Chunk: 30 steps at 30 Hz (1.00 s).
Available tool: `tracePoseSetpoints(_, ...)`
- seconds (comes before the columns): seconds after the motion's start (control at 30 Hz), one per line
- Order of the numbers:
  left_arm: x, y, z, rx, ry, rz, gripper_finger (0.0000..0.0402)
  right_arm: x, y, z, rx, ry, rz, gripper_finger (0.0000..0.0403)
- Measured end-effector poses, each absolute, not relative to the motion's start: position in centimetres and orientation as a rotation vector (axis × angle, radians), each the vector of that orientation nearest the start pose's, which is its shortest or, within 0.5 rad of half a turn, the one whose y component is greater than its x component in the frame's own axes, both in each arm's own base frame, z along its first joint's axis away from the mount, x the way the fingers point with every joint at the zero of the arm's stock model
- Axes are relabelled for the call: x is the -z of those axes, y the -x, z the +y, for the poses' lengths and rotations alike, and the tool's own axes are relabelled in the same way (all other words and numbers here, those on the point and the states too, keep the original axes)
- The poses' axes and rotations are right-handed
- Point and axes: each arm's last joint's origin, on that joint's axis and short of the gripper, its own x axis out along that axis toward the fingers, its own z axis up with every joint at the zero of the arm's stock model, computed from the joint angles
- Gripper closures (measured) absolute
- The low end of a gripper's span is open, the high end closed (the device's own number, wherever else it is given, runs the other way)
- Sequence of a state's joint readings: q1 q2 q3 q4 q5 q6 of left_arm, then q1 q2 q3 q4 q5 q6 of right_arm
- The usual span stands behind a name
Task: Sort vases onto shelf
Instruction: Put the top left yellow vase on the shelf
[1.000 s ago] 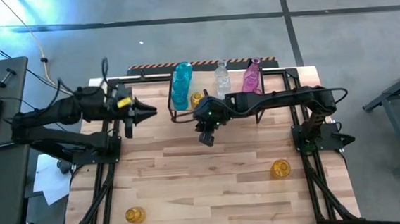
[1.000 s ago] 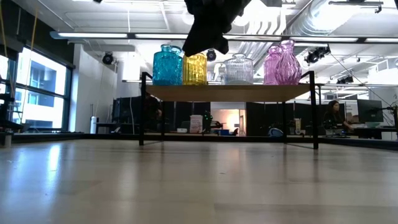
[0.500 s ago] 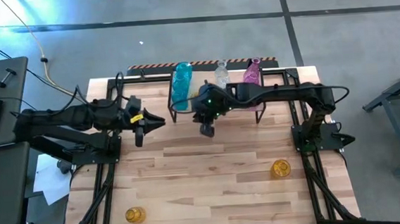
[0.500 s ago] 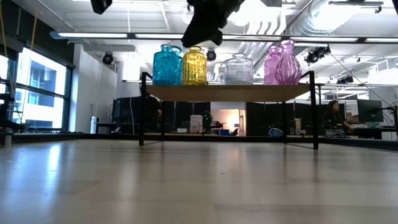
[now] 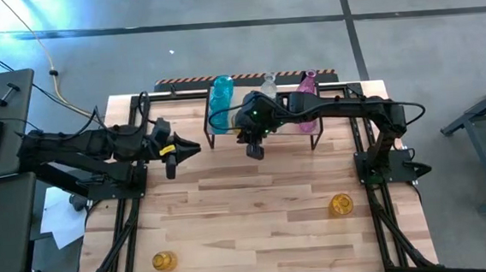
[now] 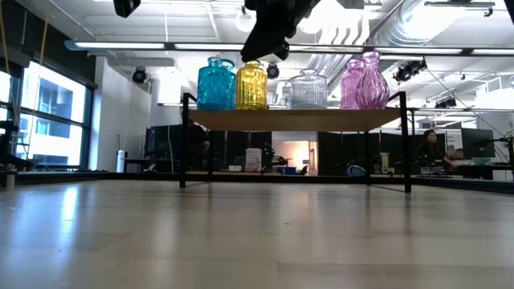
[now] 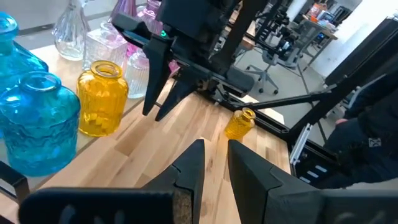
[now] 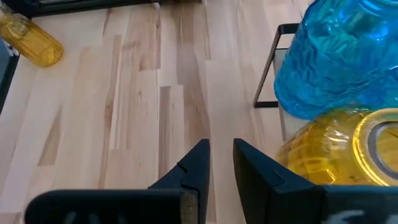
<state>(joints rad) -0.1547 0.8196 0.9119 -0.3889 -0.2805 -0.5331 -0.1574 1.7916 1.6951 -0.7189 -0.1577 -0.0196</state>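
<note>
Vases already line the shelf (image 6: pixel 293 118): teal (image 6: pixel 216 83), yellow (image 6: pixel 251 86), clear (image 6: pixel 307 89), pink (image 6: pixel 364 81). Left of the shelf, the left gripper (image 5: pixel 182 149) is held empty, fingers nearly closed. The right gripper (image 5: pixel 255 150), also empty and narrowly parted, hangs beside the yellow vase; it should be withdrawn clear before the loose yellow vases (image 5: pixel 340 205) nearer on the table are fetched.

teal vase (image 6: pixel 216 83), ribbed yellow vase (image 6: pixel 251 86) (amber-tinted), pink vases (image 6: pixel 363 82)
</note>
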Motion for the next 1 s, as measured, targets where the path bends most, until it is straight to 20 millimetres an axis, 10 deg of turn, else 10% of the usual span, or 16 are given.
tracePoseSetpoints(1.0,-34.1,-19.2,-2.9,-0.187,0.489,0.287,0.0339,-32.8,-38.9,-7.0,0.175,-0.120,0.788,0.0346)
